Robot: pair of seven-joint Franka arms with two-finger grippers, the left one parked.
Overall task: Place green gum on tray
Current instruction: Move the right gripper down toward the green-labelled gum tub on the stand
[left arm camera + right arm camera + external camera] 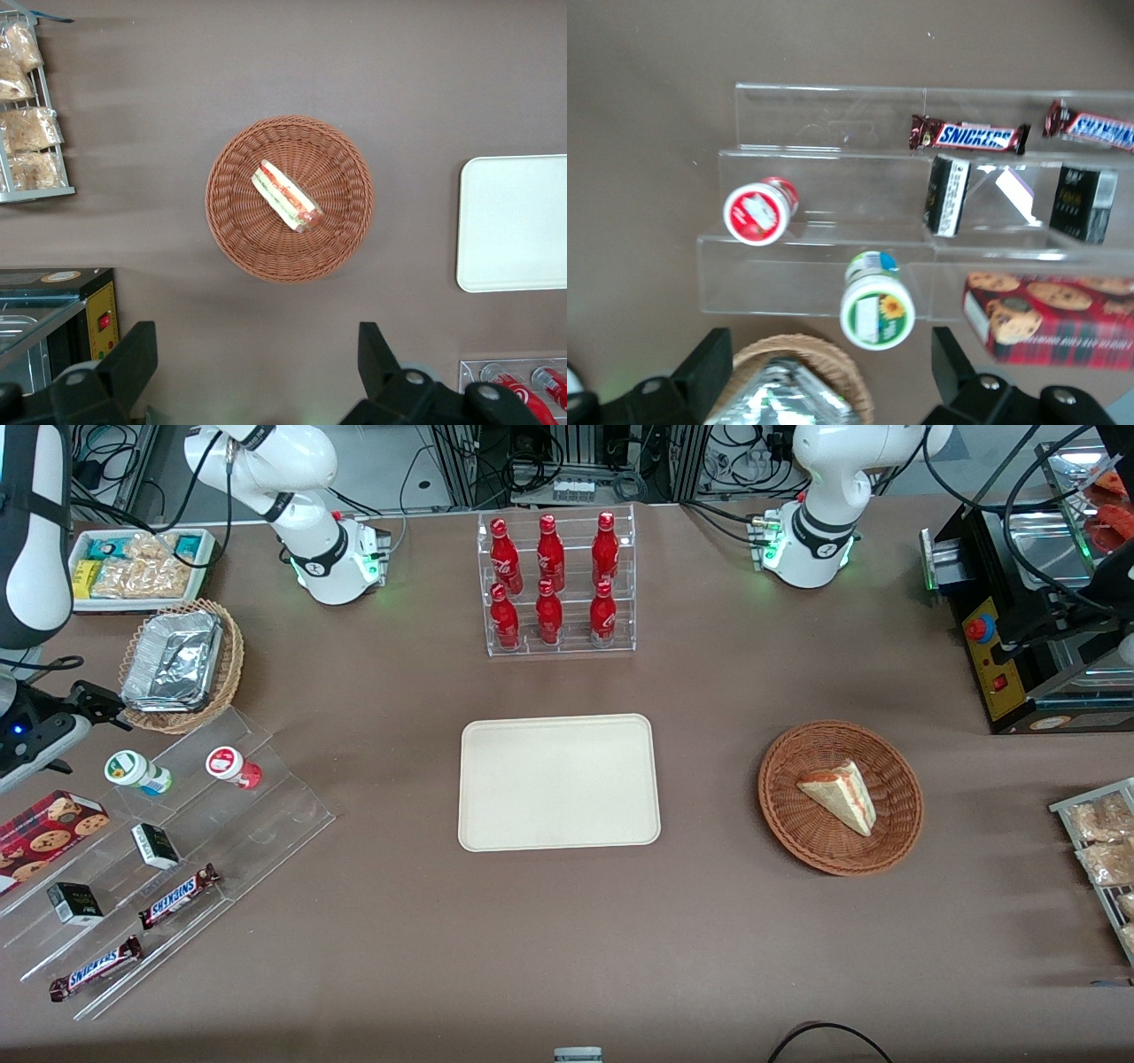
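Note:
The green gum (137, 771) (876, 310), a small white canister with a green-and-white lid, stands on the upper step of a clear acrylic stand (266, 815), beside a red-lidded canister (232, 766) (756, 212). My gripper (102, 708) (828, 372) hovers open over the edge of the wicker basket (802, 354), just short of the green gum, with nothing between its fingers (709, 363). The cream tray (558, 782) (514, 221) lies bare at the table's middle.
The stand also holds two Snickers bars (177, 895), small black boxes (155, 846) and a cookie box (49, 833). A foil tray in the wicker basket (177, 664), a white snack bin (142, 567), a cola bottle rack (558, 584) and a sandwich basket (840, 797) stand around.

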